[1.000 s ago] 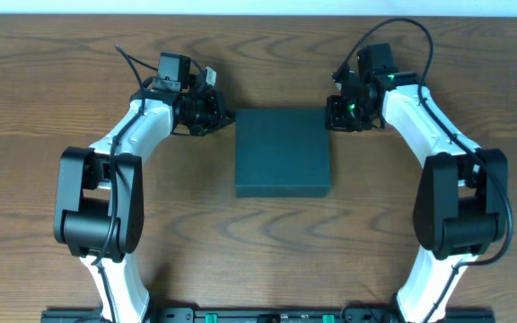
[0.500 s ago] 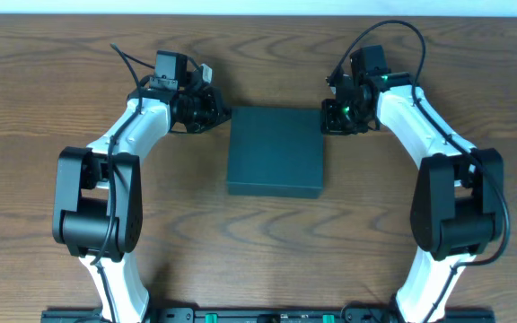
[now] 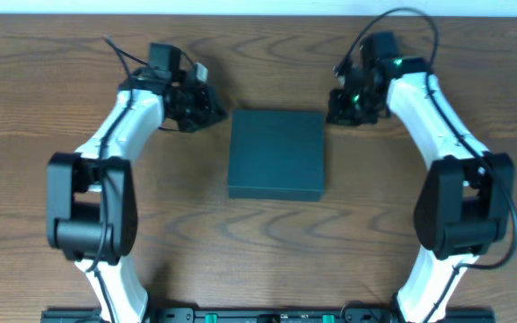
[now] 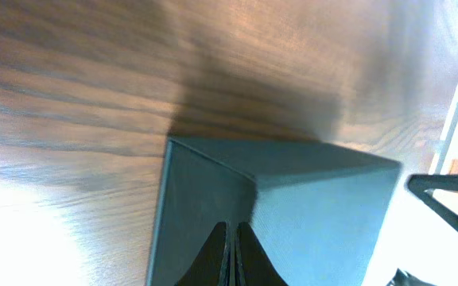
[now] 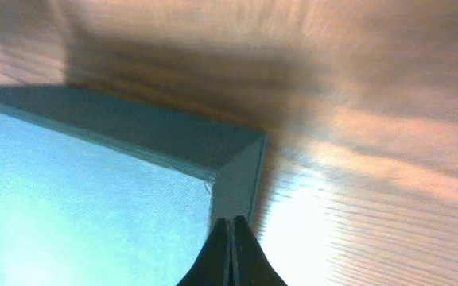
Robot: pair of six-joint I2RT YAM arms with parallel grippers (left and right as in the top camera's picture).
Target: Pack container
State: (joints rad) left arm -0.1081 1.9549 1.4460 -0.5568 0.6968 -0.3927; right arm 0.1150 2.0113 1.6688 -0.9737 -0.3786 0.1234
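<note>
I have the container (image 3: 276, 154) lying closed in the middle of the wooden table (image 3: 258, 251), its lid flat and the dark green-black top facing up. The left gripper (image 3: 214, 114) sits just beside the far-left corner. On the left wrist camera its two fingers (image 4: 213, 258) are pressed together with nothing between them, tips aimed at the upright corner edge of the box. I cannot tell from here whether the tips touch the cardboard.

On the other side, the right gripper (image 3: 335, 109) is just beside the far-right corner, and it is closed too. The right wrist camera shows its fingers (image 5: 249, 268) tight against each other and empty, pointing straight at that corner, with bare wood to the right of it. That view is blurred, so I cannot tell if there is contact there either. From overhead, both arms reach in from the near edge and curve inward toward the box's far side.
</note>
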